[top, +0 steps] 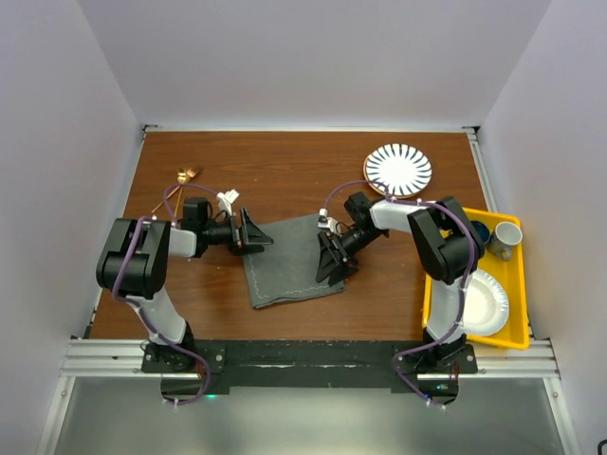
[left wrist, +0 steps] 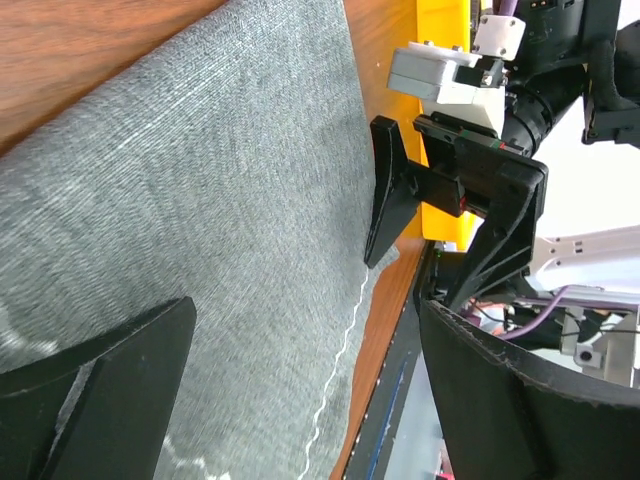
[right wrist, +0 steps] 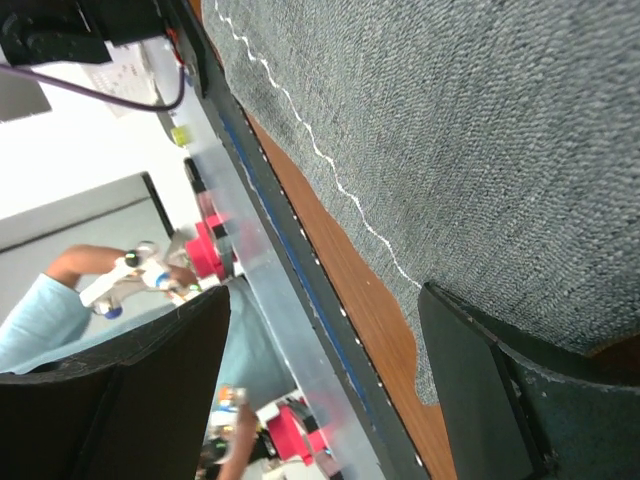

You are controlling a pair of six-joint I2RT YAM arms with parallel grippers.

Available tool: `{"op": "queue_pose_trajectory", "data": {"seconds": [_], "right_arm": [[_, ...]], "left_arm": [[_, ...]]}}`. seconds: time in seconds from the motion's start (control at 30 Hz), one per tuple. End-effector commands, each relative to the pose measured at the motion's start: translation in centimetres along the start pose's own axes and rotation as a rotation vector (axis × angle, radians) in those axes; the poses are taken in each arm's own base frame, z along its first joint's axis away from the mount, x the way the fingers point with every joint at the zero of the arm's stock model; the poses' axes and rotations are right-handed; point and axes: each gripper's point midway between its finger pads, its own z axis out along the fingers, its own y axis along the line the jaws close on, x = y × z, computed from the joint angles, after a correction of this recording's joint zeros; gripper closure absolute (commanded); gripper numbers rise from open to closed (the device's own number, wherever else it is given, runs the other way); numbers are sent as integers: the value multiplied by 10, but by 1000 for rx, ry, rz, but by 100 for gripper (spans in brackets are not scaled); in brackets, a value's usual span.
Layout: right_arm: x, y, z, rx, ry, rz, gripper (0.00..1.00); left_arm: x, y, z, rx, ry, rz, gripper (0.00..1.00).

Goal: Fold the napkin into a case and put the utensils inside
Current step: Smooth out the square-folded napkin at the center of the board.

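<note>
Dark grey napkin (top: 289,265) lies flat, centred; gold utensils (top: 186,175) lie well apart, far left.

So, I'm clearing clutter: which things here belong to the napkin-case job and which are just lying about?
For the job: napkin, gold utensils.
Lying about: striped plate, yellow tray, white plate and mug in it.

White walls (top: 313,57), brown wooden table (top: 285,166)

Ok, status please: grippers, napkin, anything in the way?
Left gripper open at napkin left edge. Right gripper open at its right edge. Napkin flat, no case yet. Utensils far left, nothing in the way.
</note>
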Motion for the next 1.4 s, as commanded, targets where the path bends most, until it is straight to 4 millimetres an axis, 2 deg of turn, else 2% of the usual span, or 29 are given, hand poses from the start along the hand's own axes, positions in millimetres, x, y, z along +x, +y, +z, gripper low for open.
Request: {"op": "queue_pose_trajectory", "data": {"seconds": [0.0,0.07,0.1,0.17,0.2,0.27,0.3,0.4,0.5,0.53,0.6,0.7,0.77,0.8,0.83,0.93,1.03,1.1,1.17,1.23,1.27,1.33,1.37], "right_arm": [[-14,18,-23,80,-27,-151,18],[-29,54,-40,48,-95,-211,18],[-47,72,-49,42,-158,-279,17],[-67,94,-61,41,-252,-284,16],[-89,100,-67,49,-330,-346,15],[-112,101,-71,75,-413,-309,15],[-131,101,-73,74,-462,-331,15],[-165,88,-66,76,-517,-264,15],[-186,81,-60,54,-539,-217,15],[-190,70,-53,53,-530,-192,15],[-200,64,-49,44,-546,-175,15],[-204,41,-38,53,-539,-121,15],[-204,19,-30,65,-530,-76,15],[-200,7,-25,76,-520,-49,15],[-196,-8,-20,88,-505,-21,15],[-183,-38,-18,119,-476,25,15],[-170,-61,-15,149,-440,57,15],[-165,-69,-14,158,-423,77,15],[-165,-67,-17,149,-421,68,15],[-166,-53,-23,123,-411,37,15],[-168,-37,-30,100,-418,12,15],[-172,-5,-39,32,-433,2,14],[-182,13,-45,-3,-472,-36,12]], "left_arm": [[-10,-32,-14,100,41,184,0],[-11,-55,-19,112,67,273,0],[-11,-60,-20,117,70,306,0],[-18,-71,-18,128,41,331,0],[-23,-73,-16,112,12,270,0],[-41,-83,-10,125,-74,325,0],[-51,-84,-6,105,-115,291,0],[-68,-86,13,101,-156,279,0],[-75,-81,31,92,-170,225,0],[-76,-76,33,86,-175,199,0],[-76,-64,39,72,-185,146,0],[-70,-35,43,5,-189,74,0],[-65,-15,40,-31,-192,19,0],[-64,-7,39,-50,-198,-2,0],[-61,11,34,-88,-202,-53,0],[-53,45,21,-157,-205,-126,0],[-43,63,11,-205,-185,-158,0],[-39,65,6,-207,-180,-171,0],[-35,67,0,-213,-182,-190,0],[-35,54,-4,-169,-169,-159,0],[-36,47,-5,-149,-166,-140,0],[-47,18,-7,-76,-183,-49,0],[-47,3,-7,-28,-167,-29,0]]}}
